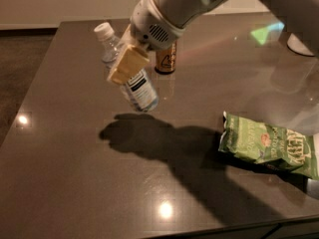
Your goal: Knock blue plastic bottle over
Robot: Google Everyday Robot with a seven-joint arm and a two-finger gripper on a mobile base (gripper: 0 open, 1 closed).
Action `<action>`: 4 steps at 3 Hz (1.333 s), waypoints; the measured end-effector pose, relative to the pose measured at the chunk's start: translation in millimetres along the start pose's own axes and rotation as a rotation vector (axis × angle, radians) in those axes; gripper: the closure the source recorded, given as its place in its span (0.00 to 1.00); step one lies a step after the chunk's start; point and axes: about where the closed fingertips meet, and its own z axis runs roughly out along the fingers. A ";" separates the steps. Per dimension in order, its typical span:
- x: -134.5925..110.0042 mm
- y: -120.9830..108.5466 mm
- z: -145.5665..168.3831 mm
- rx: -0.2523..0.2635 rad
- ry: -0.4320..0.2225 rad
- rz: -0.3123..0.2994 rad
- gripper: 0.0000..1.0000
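Hard shadow [149, 138] on table [65, 193] beneath jaws

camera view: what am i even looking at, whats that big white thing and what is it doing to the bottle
The big white thing is a robot arm, reaching in from the upper right. There is only this one camera, looking down on a dark glossy table; where it is mounted is not known. At the arm's end is its tan gripper, up against a clear bluish plastic bottle with a white cap. The bottle is tilted, cap toward the upper left. It is clasped, not only pushed. Behind it stands a short brown-gold can, upright. To the right lies a green crinkly snack bag.
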 end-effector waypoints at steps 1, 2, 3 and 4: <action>25.4 -11.7 -7.2 0.026 0.171 -0.007 1.00; 43.4 -16.0 -2.0 0.029 0.283 -0.018 1.00; 53.6 -15.3 3.8 0.033 0.382 -0.051 0.83; 62.9 -9.8 6.5 0.024 0.467 -0.090 0.59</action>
